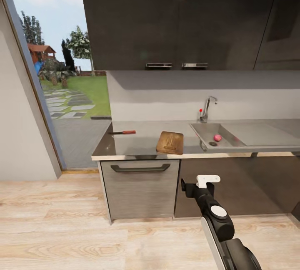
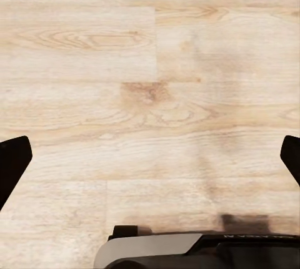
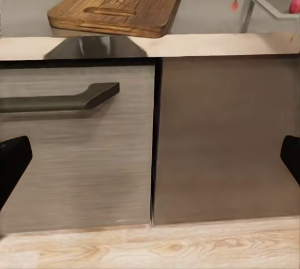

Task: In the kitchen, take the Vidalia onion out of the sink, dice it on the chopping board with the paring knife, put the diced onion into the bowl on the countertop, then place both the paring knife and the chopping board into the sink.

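The approach is in hand: the Vidalia onion point(image 1: 217, 137) lies in the sink point(image 1: 208, 129) at 3 o'clock of the chopping board point(image 1: 170, 142) on the worktop point(image 1: 137, 141), so next the right hand point(image 1: 207, 180), fingers apart like the left hand point(image 2: 150, 156), must rise over the basin.

Dark countertop point(image 1: 141, 142): chopping board point(image 1: 170, 142) at front edge, paring knife point(image 1: 123, 132) left.

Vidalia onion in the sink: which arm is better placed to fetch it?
Probably the right. Its claw faces the cabinets just below the sink holding the Vidalia onion, fingers apart; the left claw looks at bare floor.
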Controlling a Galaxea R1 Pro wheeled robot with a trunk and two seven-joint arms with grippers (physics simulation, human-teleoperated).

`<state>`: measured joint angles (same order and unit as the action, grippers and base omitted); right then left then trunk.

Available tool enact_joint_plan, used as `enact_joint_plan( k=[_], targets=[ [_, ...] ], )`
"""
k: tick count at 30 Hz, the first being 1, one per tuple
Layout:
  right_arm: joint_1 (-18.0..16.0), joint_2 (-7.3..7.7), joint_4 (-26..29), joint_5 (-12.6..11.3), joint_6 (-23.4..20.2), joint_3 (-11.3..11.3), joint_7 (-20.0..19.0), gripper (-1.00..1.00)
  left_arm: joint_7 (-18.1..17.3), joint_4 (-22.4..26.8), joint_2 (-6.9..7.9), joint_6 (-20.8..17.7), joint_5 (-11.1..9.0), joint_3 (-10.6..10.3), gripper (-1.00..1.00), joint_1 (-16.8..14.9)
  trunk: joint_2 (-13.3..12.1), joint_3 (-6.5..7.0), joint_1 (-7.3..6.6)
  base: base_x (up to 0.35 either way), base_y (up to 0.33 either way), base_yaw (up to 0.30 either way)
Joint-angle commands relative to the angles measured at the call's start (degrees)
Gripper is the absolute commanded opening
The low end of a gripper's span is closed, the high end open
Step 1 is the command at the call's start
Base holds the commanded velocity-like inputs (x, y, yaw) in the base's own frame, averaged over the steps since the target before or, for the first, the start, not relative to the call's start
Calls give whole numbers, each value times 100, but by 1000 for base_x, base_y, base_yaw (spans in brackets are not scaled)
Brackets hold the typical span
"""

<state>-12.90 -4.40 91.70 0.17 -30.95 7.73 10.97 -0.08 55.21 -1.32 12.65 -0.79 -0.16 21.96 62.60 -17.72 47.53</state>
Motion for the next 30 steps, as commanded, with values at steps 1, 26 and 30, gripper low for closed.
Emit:
enact_joint_plan(
  k=[1, 26, 30],
  targets=[
    [-4, 1, 6, 1, -34, 9, 30, 100, -1, 3, 0, 10, -9, -1, 100, 1, -37, 13, -22, 0, 0, 0],
    [-5, 2, 0, 0, -34, 9, 28, 100, -10, -117, 0, 1, -9, 7, 100, 1, -1040, 461, -571, 0, 0, 0],
    [-4, 7, -2, 0, -34, 9, 28, 100, -10, -124, 0, 1, -9, 7, 100, 1, -1200, 533, -659, 0, 0, 0]
  ],
)
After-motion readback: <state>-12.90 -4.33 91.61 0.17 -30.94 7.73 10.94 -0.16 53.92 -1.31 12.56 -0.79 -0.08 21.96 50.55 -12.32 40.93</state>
